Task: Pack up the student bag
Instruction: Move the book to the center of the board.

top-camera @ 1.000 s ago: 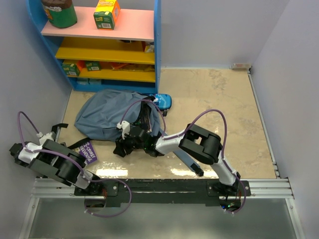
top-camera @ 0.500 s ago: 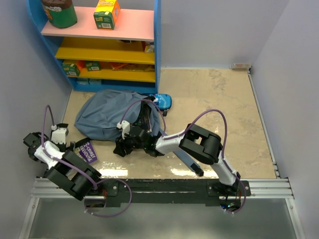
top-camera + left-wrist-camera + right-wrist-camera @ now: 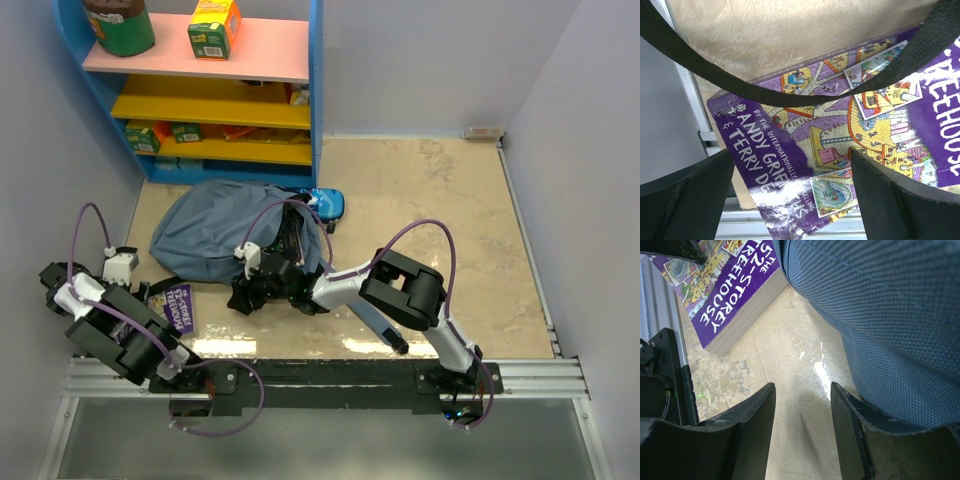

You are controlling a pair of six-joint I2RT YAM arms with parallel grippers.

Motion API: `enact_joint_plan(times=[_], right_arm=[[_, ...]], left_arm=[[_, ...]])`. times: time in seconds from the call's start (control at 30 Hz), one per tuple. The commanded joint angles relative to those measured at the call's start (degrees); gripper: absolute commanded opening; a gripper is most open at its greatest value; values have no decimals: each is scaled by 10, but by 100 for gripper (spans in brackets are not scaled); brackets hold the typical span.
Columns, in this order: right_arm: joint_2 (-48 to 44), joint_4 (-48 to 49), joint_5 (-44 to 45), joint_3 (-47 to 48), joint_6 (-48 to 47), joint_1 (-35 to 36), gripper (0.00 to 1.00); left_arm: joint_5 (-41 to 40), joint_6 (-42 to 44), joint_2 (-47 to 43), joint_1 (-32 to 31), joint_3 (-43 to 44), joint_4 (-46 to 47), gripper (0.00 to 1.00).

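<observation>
Left wrist: left gripper [image 3: 790, 160] fingers wide apart, book [image 3: 840, 125] showing between them, strap [image 3: 715, 82] crossing beyond the tips. Right wrist: right gripper [image 3: 802, 390] half spread, empty; bag [image 3: 880, 305] just beside right finger.

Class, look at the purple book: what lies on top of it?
A black strap loops across the cover of the purple book. Whatever lies beneath the book is covered.
</observation>
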Motion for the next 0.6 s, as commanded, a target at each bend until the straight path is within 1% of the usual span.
enact_joint_plan(times=[0.0,0.13,0.17,0.2,0.27,0.33,0.37,0.4,0.5,0.57], right_arm=[[-27,31,-2,10,-9,-4,51],[-22,32,-3,14,-6,-4,52],[-20,32,-5,17,-2,-3,52],[-17,32,-5,16,-1,-3,53],[-15,36,-2,9,2,-4,53],[-19,47,-1,-4,10,-4,54],[-22,60,1,-22,16,-4,54],[-26,68,2,-30,18,-4,55],[-41,74,4,-52,22,-4,56],[-44,75,1,-58,22,-4,57]], left_arm=[[-5,57,6,-53,-89,110,100],[-3,72,-11,-100,-84,96,100],[9,72,-11,-110,-79,88,100],[24,76,-7,-127,-56,48,100],[52,65,3,-152,-29,16,100],[65,38,13,-191,-3,-10,100],[61,29,13,-208,-2,-12,100],[57,12,9,-238,-9,-6,100],[51,-7,-6,-275,-27,-7,100],[57,-17,-22,-284,-27,-15,100]])
